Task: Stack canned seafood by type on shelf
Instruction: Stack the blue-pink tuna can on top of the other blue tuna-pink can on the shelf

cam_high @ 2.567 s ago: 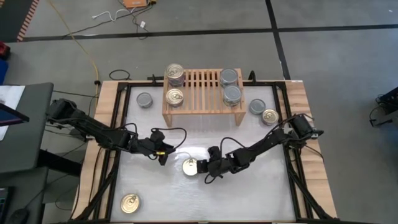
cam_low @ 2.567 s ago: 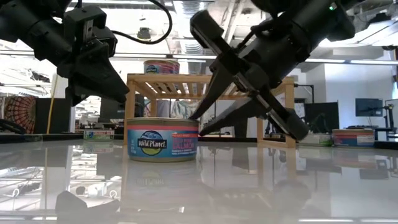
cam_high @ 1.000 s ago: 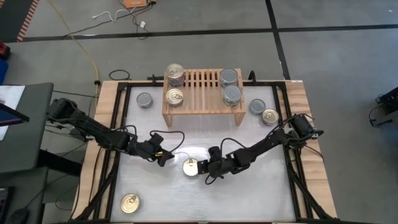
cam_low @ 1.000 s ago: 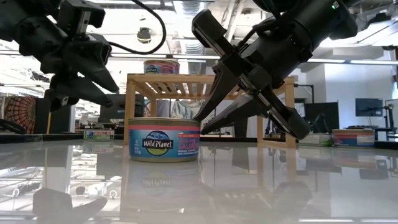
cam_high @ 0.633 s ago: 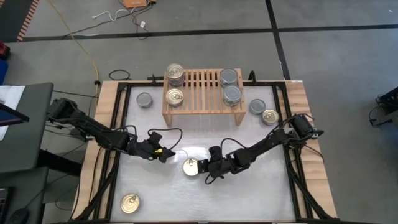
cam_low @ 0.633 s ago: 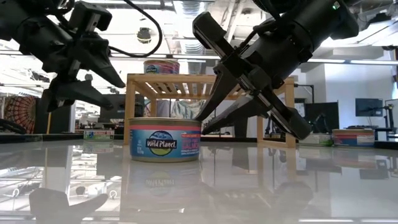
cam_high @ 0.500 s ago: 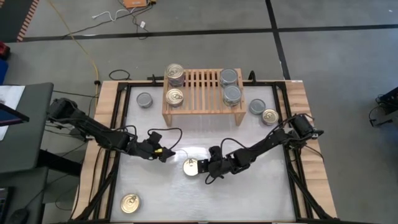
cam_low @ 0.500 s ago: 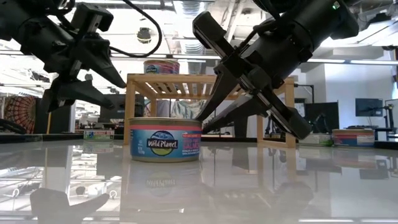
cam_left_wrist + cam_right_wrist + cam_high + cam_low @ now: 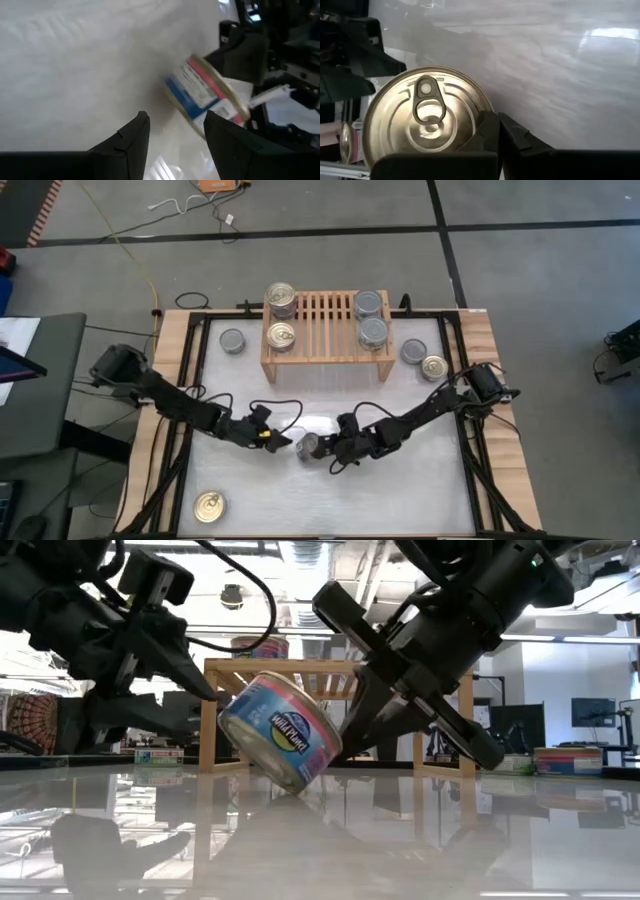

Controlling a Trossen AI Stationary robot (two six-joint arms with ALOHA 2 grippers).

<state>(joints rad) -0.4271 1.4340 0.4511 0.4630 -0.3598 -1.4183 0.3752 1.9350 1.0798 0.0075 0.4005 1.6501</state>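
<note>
A gold-topped can [image 9: 280,732] with a blue label stands tipped at mid-table [image 9: 307,445], its gold top [image 9: 427,115] facing my right gripper [image 9: 497,131], which is shut on it. My left gripper [image 9: 175,131] is open just left of the can [image 9: 205,95], its fingers pointing at the can's wall. The light-wood shelf [image 9: 326,358] carries gold-topped cans [image 9: 281,298] [image 9: 280,336] on its left and silver-topped cans [image 9: 368,303] [image 9: 373,332] on its right. My left gripper: I cannot tell whether a fingertip [image 9: 220,131] touches the can's wall. My right gripper pinches the can's top rim [image 9: 481,120], one finger over the gold top's edge and one outside the wall. It comes slanting down from the table's right. The can is tilted, lower right edge [image 9: 296,786] on the table.
Loose cans lie on the table: a silver one [image 9: 232,340] left of the shelf, a silver one [image 9: 413,351] and a gold one [image 9: 433,367] right of it, and a gold one [image 9: 208,506] at the near left corner. Black rails [image 9: 482,380] border the table.
My right gripper has shut on the can's rim without moving away. The can has tipped from flat: its left side has risen and its right lower edge has stayed on the table. My left gripper has moved down and toward the table's right, up to the can, rolling a little.
</note>
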